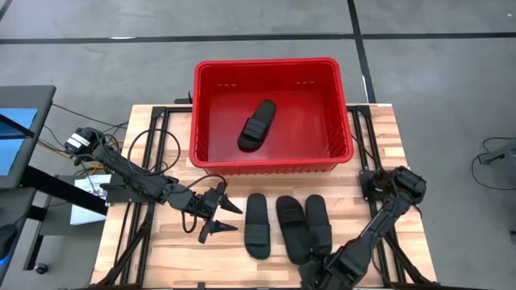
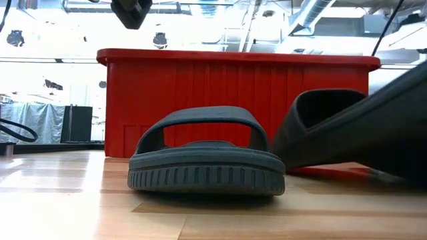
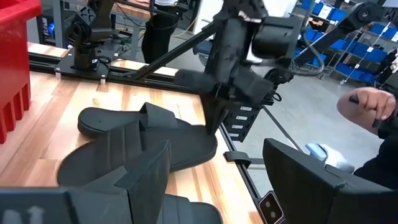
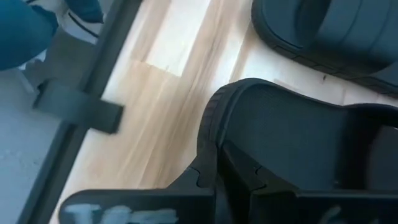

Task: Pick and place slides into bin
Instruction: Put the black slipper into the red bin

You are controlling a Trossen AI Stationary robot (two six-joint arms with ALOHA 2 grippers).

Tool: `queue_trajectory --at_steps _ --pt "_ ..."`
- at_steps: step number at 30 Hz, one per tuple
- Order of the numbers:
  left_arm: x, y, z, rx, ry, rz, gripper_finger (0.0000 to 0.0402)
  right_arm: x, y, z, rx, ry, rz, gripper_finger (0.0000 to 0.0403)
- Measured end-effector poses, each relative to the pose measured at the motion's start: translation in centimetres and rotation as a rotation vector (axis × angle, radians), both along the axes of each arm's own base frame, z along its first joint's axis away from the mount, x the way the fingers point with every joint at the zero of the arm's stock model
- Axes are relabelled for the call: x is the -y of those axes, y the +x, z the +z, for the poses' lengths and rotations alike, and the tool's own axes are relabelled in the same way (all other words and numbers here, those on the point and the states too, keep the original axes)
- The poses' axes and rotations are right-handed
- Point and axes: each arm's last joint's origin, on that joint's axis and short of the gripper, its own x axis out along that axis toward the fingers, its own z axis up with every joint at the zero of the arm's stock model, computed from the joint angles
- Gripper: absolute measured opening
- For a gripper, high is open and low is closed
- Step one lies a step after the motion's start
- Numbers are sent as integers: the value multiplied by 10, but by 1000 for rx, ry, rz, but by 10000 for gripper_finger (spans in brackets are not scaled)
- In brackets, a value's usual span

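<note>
— Where were the slides?
— One lay in the bin (image 1: 211,105); three slides (image 1: 257,224) sat on the table (image 1: 161,242), beside the left pincer (image 1: 222,216), its fingers apart.
— The right pincer (image 4: 217,180)?
— Apparently clamped on a slide's (image 4: 292,137) edge.

Industrial lab or workshop: grey concrete floor (image 1: 435,72), wooden bench (image 1: 379,129) on black frame, blue parts bins (image 3: 339,31) on racks, exposed ceiling ducts (image 2: 313,10)
</note>
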Motion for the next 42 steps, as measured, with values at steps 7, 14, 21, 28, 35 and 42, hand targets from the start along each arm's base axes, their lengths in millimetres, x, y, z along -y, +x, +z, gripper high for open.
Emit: queue_trajectory --at_steps 7,14,21,28,35,42 --pt "0 0 0 6 19 -3 247 -15 -18 36 11 -49 12 0" --pt "0 0 0 9 29 -3 247 -36 -51 70 146 -131 87 1" --pt "-1 0 0 17 54 23 247 -55 -104 91 381 -220 168 3" --pt "-1 0 0 18 57 26 247 -58 -156 97 651 -308 152 2" --pt "-2 1 0 18 59 51 247 -34 -142 69 481 -301 -87 1" --pt "-2 0 0 16 59 50 247 -41 -115 28 344 -132 -151 1"
